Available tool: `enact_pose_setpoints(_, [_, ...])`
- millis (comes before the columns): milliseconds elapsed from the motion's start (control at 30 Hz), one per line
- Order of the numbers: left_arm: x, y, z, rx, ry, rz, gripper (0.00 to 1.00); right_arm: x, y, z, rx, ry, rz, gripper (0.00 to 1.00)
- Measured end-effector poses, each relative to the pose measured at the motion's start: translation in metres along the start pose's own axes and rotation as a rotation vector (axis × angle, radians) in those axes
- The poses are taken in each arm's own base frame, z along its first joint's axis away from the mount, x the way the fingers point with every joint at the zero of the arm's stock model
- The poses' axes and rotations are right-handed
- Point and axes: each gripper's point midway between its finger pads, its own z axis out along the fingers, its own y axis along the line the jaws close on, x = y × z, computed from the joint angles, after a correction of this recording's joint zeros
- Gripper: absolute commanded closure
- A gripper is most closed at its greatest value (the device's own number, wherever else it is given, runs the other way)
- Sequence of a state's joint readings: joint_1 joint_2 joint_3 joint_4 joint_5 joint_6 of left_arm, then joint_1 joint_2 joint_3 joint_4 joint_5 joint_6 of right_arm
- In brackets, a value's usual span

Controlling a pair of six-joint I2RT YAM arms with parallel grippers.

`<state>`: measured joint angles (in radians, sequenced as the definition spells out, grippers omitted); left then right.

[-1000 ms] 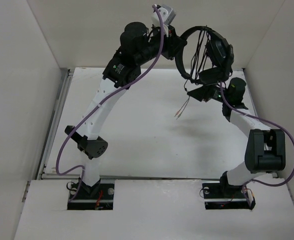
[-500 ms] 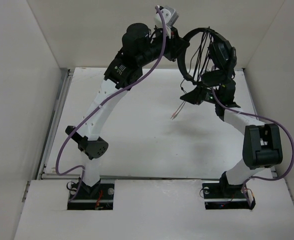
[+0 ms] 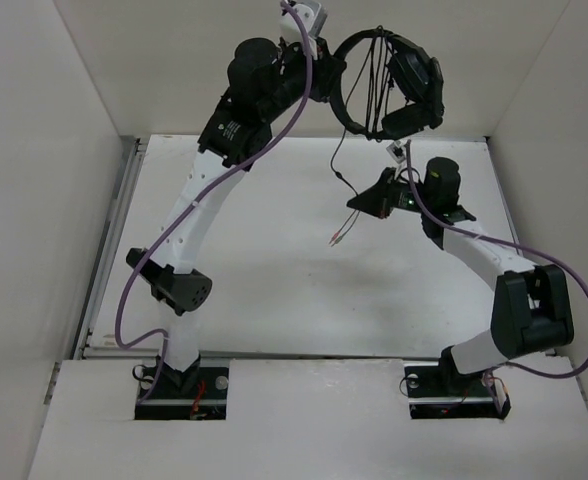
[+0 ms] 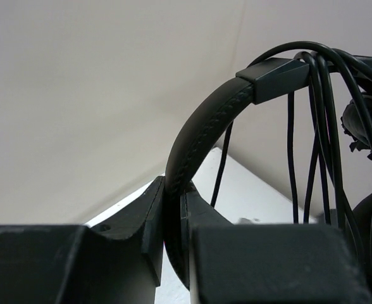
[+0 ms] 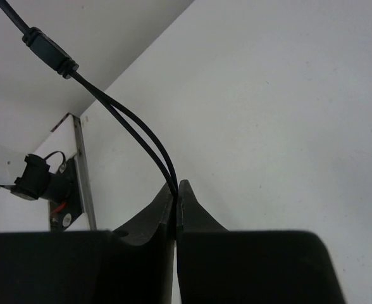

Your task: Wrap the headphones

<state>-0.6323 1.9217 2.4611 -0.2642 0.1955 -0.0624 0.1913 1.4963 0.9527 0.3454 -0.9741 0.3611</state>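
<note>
Headphones (image 3: 386, 85) up in the air at 12 o'clock, over the far edge of the worktop (image 3: 254, 270); left gripper (image 3: 326, 78) clamped on the headband (image 4: 202, 126), band pinched between both fingers; earcups on the ring's 3 o'clock side; cable (image 4: 312, 158) runs across the band in several strands; one length drops toward 6 o'clock to the right gripper (image 3: 354, 205), which sits lower, near 2 o'clock of centre; its fingers are pressed together on two thin strands, splitter (image 5: 47, 50) just above them; reddish plug tips (image 3: 334, 238) dangle below that gripper.
</note>
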Motion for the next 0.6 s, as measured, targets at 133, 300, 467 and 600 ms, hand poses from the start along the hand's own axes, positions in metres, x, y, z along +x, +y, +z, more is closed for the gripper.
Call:
enact_pose_setpoints(133, [0.012,0.031,0.004,-0.072,0.017,0.030,0.98,0.001,0.014,-0.001,0.041,0.021,-0.130,1.00])
enact_pose_setpoints(300, [0.031,0.072,0.008,-0.153,0.052,0.060,0.98,0.014,0.006,0.001,0.155,0.082,-0.253,1.00])
enact_pose_setpoints(467, [0.042,0.103,0.004,-0.215,0.078,0.086,0.98,0.022,-0.018,-0.006,0.285,0.130,-0.320,1.00])
enact_pose_setpoints(600, [0.040,0.117,0.001,-0.243,0.077,0.107,0.98,0.020,-0.031,-0.011,0.377,0.153,-0.391,1.00])
